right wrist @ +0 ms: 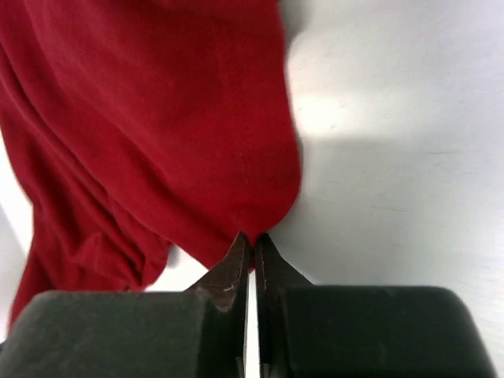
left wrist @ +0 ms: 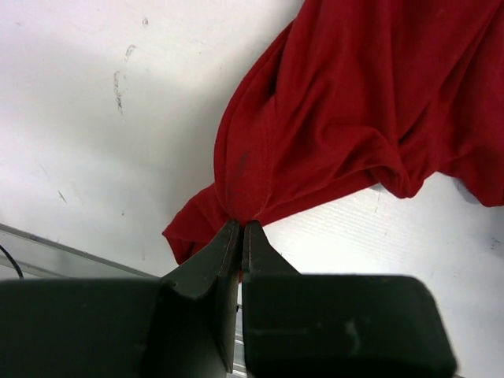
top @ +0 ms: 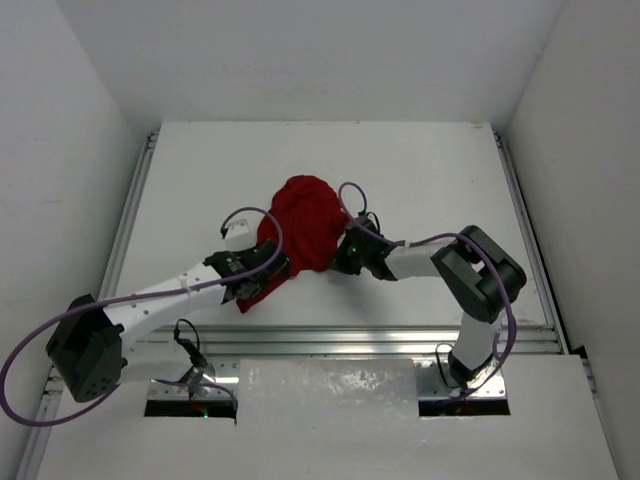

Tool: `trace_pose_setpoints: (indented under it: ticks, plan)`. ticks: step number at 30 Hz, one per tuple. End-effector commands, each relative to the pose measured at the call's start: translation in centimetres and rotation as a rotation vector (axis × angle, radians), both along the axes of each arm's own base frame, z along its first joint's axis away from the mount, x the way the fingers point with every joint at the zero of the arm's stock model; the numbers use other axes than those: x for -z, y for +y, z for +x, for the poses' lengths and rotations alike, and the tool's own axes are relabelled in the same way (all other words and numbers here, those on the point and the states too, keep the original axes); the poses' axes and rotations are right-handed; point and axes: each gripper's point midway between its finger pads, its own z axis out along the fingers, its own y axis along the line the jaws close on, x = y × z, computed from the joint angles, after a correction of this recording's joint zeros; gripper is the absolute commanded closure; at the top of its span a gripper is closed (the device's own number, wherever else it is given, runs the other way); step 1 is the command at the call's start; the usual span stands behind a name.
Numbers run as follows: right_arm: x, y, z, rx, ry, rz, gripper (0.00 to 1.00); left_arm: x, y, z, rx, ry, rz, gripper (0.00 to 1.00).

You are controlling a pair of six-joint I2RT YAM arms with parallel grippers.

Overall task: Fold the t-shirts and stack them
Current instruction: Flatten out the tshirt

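Note:
The dark red t-shirt (top: 303, 228) is bunched in the middle of the white table, lying mostly on it between both arms. My left gripper (top: 262, 268) is shut on the t-shirt's near left edge; in the left wrist view (left wrist: 241, 225) the cloth (left wrist: 346, 118) fans out from the pinched jaws. My right gripper (top: 340, 258) is shut on the t-shirt's right edge; in the right wrist view (right wrist: 252, 236) the cloth (right wrist: 157, 118) extends up and left from the closed tips. A corner of the t-shirt (top: 248, 300) trails below the left gripper.
The white table (top: 430, 170) is bordered by metal rails at the left (top: 128, 215), right (top: 522, 215) and near edge (top: 340, 335). White walls enclose the sides and back.

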Motion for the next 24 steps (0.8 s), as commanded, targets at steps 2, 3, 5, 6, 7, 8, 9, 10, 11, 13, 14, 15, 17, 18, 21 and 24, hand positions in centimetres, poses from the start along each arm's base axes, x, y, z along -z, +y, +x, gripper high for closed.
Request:
trace_pose_setpoints:
  ticks: [2,3,5,6,7,8,9,10,11,13,14,15,17,18,21,24]
  plan:
    - [-1.3,-2.1,0.4,0.036,-0.077,-0.119,1.0,-2.6,0.7,1.2,-0.025,-0.079,0.014,1.0]
    - [-2.3,-2.3,0.1,0.026,-0.107,-0.135,1.0,-3.3,0.9,1.4,-0.03,-0.087,0.022,1.0]
    - [-7.9,-3.6,0.7,0.021,-0.25,-0.169,1.0,-6.9,1.4,2.8,-0.061,-0.14,0.037,1.0]
    - [-9.0,-5.3,0.3,0.037,-0.265,-0.236,1.0,-10.9,2.0,3.9,-0.098,-0.199,0.045,1.0]
    - [-13.7,-6.3,0.4,0.04,-0.375,-0.232,1.0,-13.1,2.4,4.3,-0.117,-0.233,0.05,1.0]
    - [-16.8,-7.3,0.6,0.062,-0.44,-0.246,1.0,-15.8,2.7,4.8,-0.135,-0.279,0.047,1.0]
    - [-18.4,-9.6,0.3,0.102,-0.464,-0.317,1.0,-21.1,3.4,5.2,-0.165,-0.375,0.027,1.0]
    - [-20.7,-10.9,0.2,0.109,-0.516,-0.35,1.0,-23.7,3.9,5.2,-0.175,-0.417,0.022,1.0]
    - [-25.1,-12.9,-0.5,0.145,-0.579,-0.346,1.0,-26.3,4.3,5.1,-0.175,-0.458,0.014,1.0]
    - [-29.2,-15.5,-1.3,0.169,-0.652,-0.413,1.0,-32.7,5.0,4.6,-0.181,-0.572,-0.061,1.0]
    - [-32.5,-16.7,-2.3,0.181,-0.69,-0.416,1.0,-34.3,5.2,4.4,-0.154,-0.593,-0.061,1.0]
    - [-33.9,-17.4,-2.8,0.181,-0.707,-0.433,1.0,-36.9,4.9,4.1,-0.131,-0.647,-0.125,1.0]
    - [-37.9,-19.4,-4.2,0.193,-0.76,-0.468,1.0,-38.8,4.7,3.8,-0.081,-0.679,-0.139,1.0]
    - [-39.0,-20.2,-4.7,0.206,-0.773,-0.481,1.0,-40.1,4.5,3.7,-0.065,-0.704,-0.174,1.0]
    - [-43.3,-22.5,-6.6,0.234,-0.838,-0.509,1.0,-42.0,5.1,2.9,-0.061,-0.736,-0.194,1.0]
    - [-46.6,-24.0,-8.2,0.243,-0.881,-0.516,1.0,-43.7,5.9,1.7,-0.053,-0.765,-0.223,1.0]
